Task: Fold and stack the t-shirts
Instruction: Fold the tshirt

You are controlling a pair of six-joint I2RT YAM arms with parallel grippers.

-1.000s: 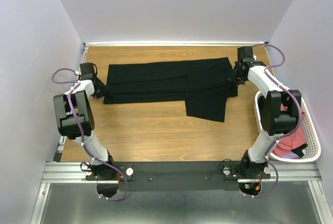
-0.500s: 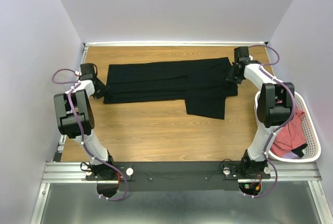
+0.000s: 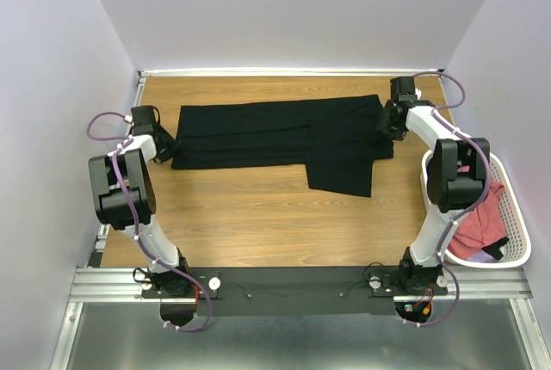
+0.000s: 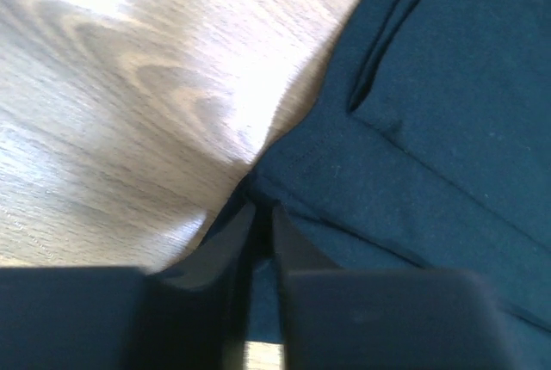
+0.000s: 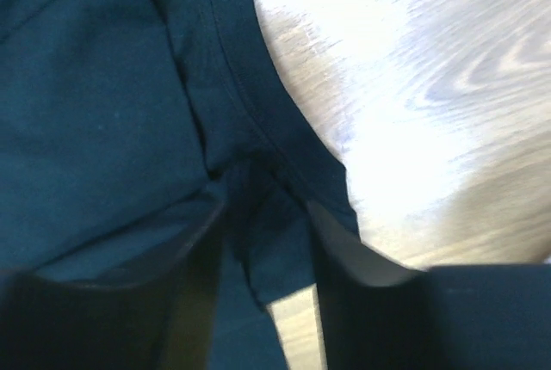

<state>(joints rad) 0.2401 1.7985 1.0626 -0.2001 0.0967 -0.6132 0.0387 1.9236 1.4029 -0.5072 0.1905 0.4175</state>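
Observation:
A large black t-shirt (image 3: 284, 133) lies folded into a long band across the far half of the table, with a flap hanging toward the front at its right. My left gripper (image 3: 170, 148) is at the band's left end; in the left wrist view its jaws (image 4: 258, 208) stand a narrow slit apart over the hem of the black t-shirt (image 4: 430, 112). My right gripper (image 3: 385, 125) is at the right end. In the right wrist view it is open (image 5: 263, 202), with a corner of the black t-shirt (image 5: 95, 112) lying loose between the fingers. Salmon-red t-shirts (image 3: 482, 219) lie in the basket.
A white mesh basket (image 3: 521, 245) stands at the table's right edge, beside the right arm's elbow. Purple walls close in the table on the left, far and right sides. Bare wood lies in front of the shirt.
Both grippers have parted their jaws on the shirt's ends; they were shut before. The right arm has shifted a little toward the far side, and the shirt has stayed flat.

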